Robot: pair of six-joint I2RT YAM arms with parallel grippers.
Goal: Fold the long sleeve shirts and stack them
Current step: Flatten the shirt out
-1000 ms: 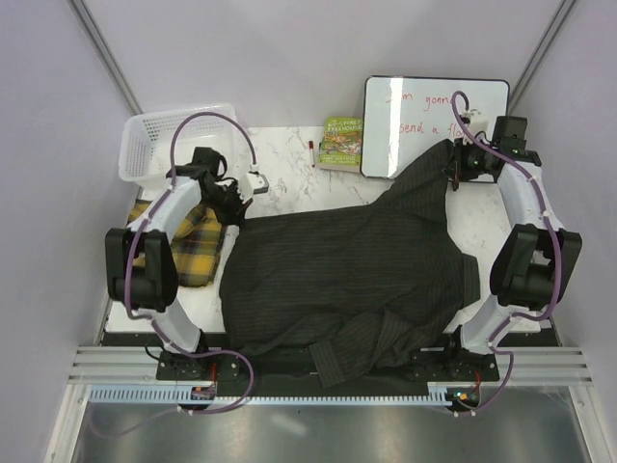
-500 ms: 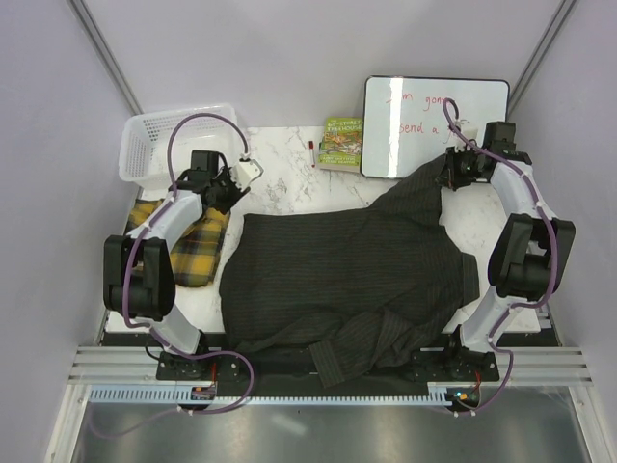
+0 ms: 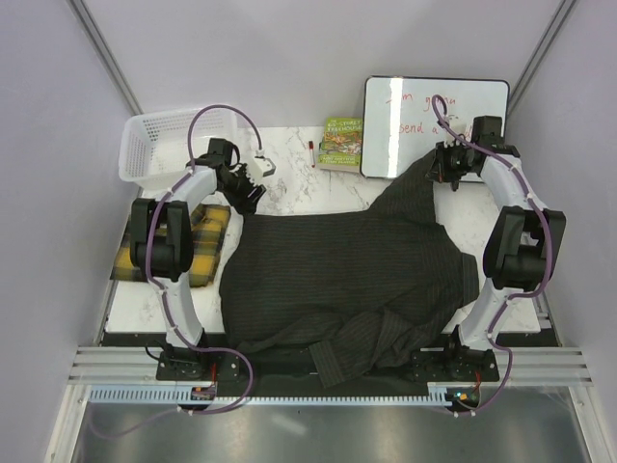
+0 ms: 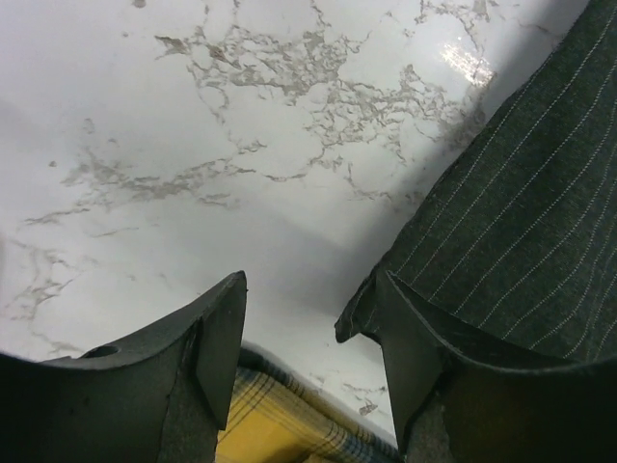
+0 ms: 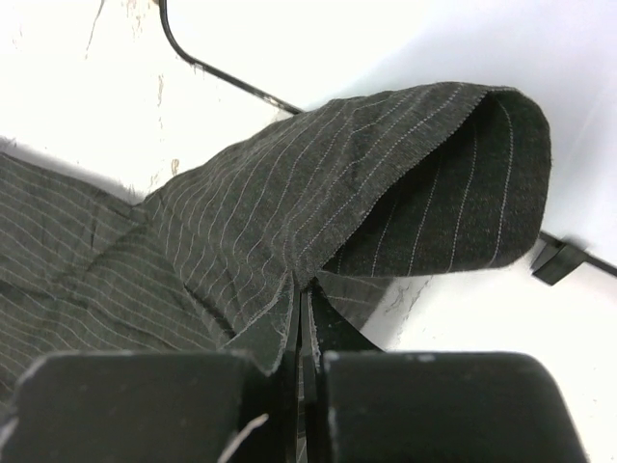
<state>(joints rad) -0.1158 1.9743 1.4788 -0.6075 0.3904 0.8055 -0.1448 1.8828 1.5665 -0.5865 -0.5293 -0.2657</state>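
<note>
Right wrist: right end effector [image 5: 301, 289] pinches pinstriped shirt [image 5: 289, 203]; left end effector [image 4: 308, 309] gapes empty near basket [image 3: 130, 149].

The left arm [image 3: 159, 241] covers the middle of the plaid shirt [image 3: 207, 236]. Whether its right edge goes under the dark shirt [image 3: 347, 280], I cannot tell. In the left wrist view the bottom edge cuts off the plaid. The book [image 3: 340, 142] title includes 'Storey Treehouse'. The right arm [image 3: 501, 178] hides part of the red writing on the whiteboard [image 3: 482, 106].
</note>
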